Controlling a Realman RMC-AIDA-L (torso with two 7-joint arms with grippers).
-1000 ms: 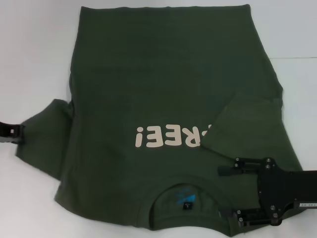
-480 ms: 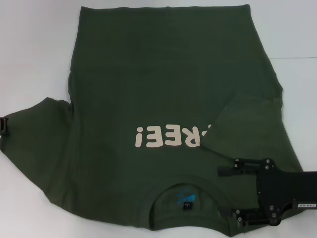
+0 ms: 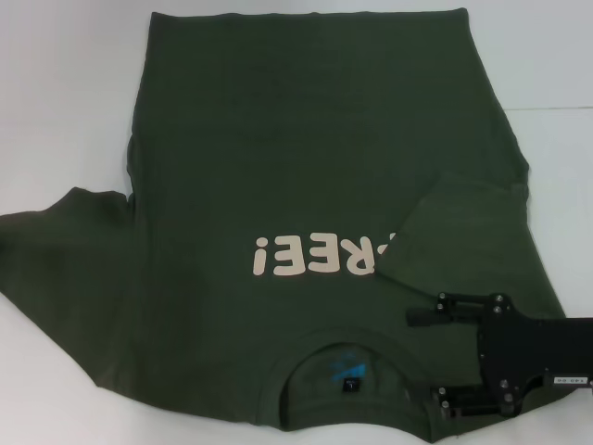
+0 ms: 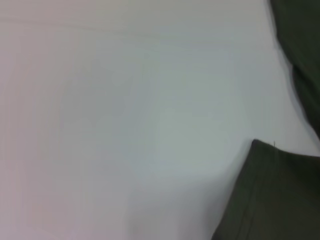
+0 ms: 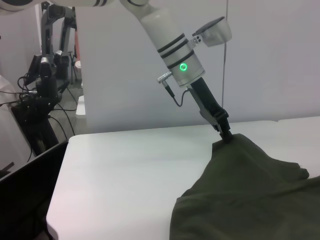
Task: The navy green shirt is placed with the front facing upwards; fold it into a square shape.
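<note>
The navy green shirt (image 3: 306, 139) lies front up on the white table, its cream letters (image 3: 306, 255) and blue neck label (image 3: 345, 369) toward me. Its right sleeve (image 3: 454, 232) is folded in over the chest and covers some of the letters. Its left sleeve (image 3: 56, 250) is stretched out to the head view's left edge. My left gripper (image 5: 226, 135) shows only in the right wrist view, shut on that sleeve's edge, with the shirt (image 5: 250, 190) trailing from it. My right gripper (image 3: 410, 360) is open over the shirt's shoulder, beside the collar.
The white table (image 3: 65, 93) stretches bare to the left and behind the shirt. A seam (image 3: 556, 109) runs across it at the right. In the right wrist view, equipment stands and cables (image 5: 40, 95) stand beyond the table's far edge.
My left gripper has moved left out of the head view, pulling the left sleeve outward and flatter. My right gripper has not moved.
</note>
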